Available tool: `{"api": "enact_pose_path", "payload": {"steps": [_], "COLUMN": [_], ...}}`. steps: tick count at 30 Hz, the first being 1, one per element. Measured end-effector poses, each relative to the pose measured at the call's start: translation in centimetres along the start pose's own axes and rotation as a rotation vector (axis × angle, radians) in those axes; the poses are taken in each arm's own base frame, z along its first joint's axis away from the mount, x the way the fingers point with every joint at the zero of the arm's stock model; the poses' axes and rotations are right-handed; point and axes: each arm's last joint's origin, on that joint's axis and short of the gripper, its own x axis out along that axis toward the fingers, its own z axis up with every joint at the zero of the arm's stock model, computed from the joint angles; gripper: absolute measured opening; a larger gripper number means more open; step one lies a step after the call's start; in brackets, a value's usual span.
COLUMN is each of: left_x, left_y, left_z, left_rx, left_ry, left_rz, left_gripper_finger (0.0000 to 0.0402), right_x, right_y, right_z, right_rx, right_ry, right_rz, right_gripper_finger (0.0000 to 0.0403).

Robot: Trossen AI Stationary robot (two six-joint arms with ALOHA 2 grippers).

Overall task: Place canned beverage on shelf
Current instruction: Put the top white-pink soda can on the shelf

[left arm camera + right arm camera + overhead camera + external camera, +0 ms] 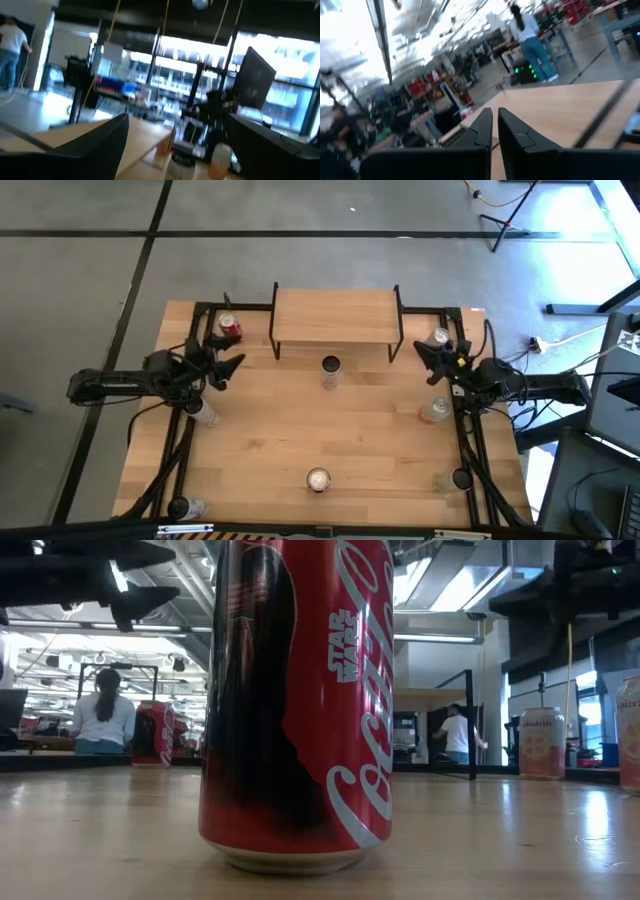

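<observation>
The shelf (335, 318) is a small light-wood board on black legs at the table's far middle, and its top is bare. Several cans stand upright on the table. A red cola can (318, 479) stands near the front edge and fills the low view (300, 700). Another can (330, 370) stands just in front of the shelf. A red can (228, 330) stands at the far left. My left gripper (232, 358) is open and empty beside the red can, its fingers wide apart in the left wrist view (175, 125). My right gripper (422, 352) is shut and empty at the far right, and also shows in the right wrist view (495, 117).
More cans stand along the table's sides: one at the far right (438, 338), a peach one (435, 410), one at the left (203, 412), and one near each front corner (185, 507) (455, 478). Black rails frame the table. People stand in the room beyond.
</observation>
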Motion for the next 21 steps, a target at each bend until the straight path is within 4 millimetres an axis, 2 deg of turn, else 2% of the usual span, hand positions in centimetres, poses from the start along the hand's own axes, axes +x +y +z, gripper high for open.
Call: {"api": "enact_pose_path", "payload": {"steps": [6, 12, 18, 21], "left_x": [1.7, 3.2, 3.4, 3.4], "left_y": [-0.9, -1.4, -1.5, -1.6], "left_z": [1.2, 1.4, 1.5, 1.8], "left_rx": [0.036, 0.056, 0.051, 0.041], "left_ry": [0.122, 0.185, 0.177, 0.146], "left_rz": [-0.007, 0.002, 0.0, -0.005], "left_gripper_finger": [0.0325, 0.0325, 0.0325, 0.0325], "right_x": [3.0, 7.5, 11.6, 13.6], "right_y": [3.1, 7.2, 10.8, 11.8], "right_z": [1.4, 3.0, 4.4, 4.6], "right_rx": [-0.142, -0.334, -0.45, -0.522], "right_ry": [0.119, 0.213, 0.297, 0.35], "right_rz": [0.07, 0.082, 0.063, 0.041], "right_gripper_finger": [0.0019, 0.0019, 0.0019, 0.0023]}}
